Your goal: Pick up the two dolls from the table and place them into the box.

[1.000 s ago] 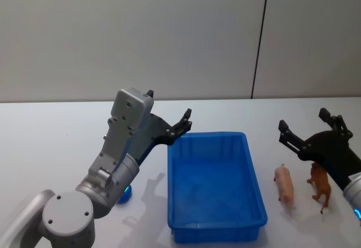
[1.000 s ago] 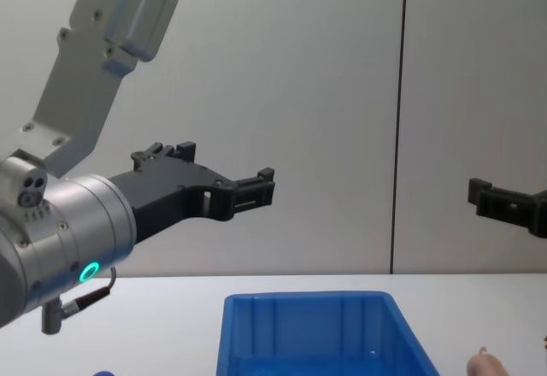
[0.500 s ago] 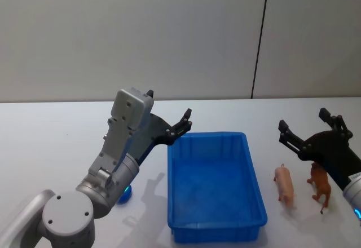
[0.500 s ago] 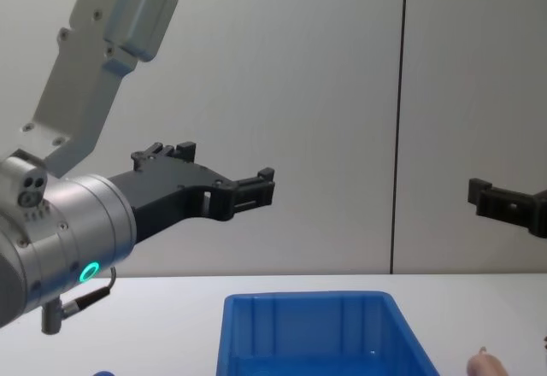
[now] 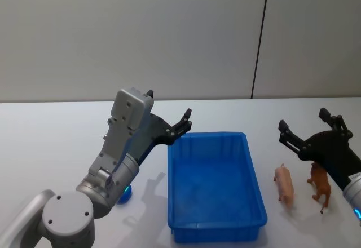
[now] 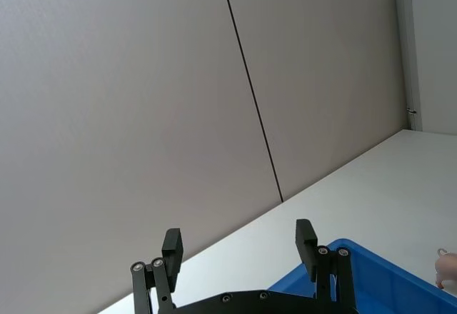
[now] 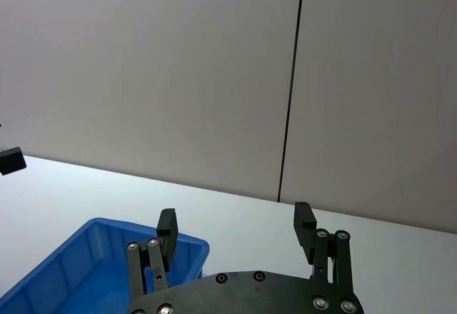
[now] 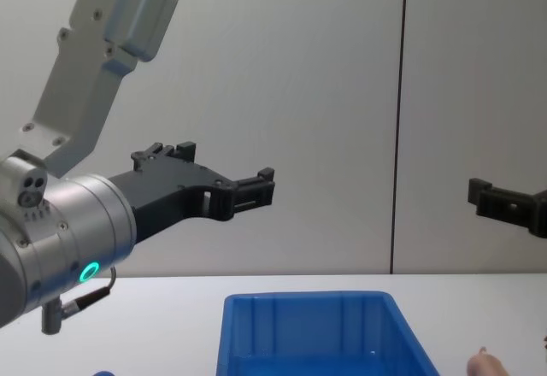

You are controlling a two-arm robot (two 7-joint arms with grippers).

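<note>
Grey wall, white surface [image 5: 56, 129]. Left tool [image 5: 169, 105] hangs spread, middle left; blue box [image 5: 207, 136] sits centre, empty. Pink doll [image 5: 285, 183] and brown doll [image 5: 320, 185] stand lower right, outside it. Right tool [image 5: 303, 119] hovers above them, spread. We judge first pick pending: descend, close on one.

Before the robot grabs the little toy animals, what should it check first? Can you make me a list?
1. Room in the blue box: ok, nothing lies inside it.
2. Both dolls on the table: ok. The pink doll and the brown doll are to the right of the box, apart from each other.
3. Right gripper ready to grab: ok, it is open and holds nothing.
4. Right gripper down at a doll: not ok, it hangs high above them.
5. Left gripper out of the way: ok. It is open and raised by the box's far left corner.
</note>
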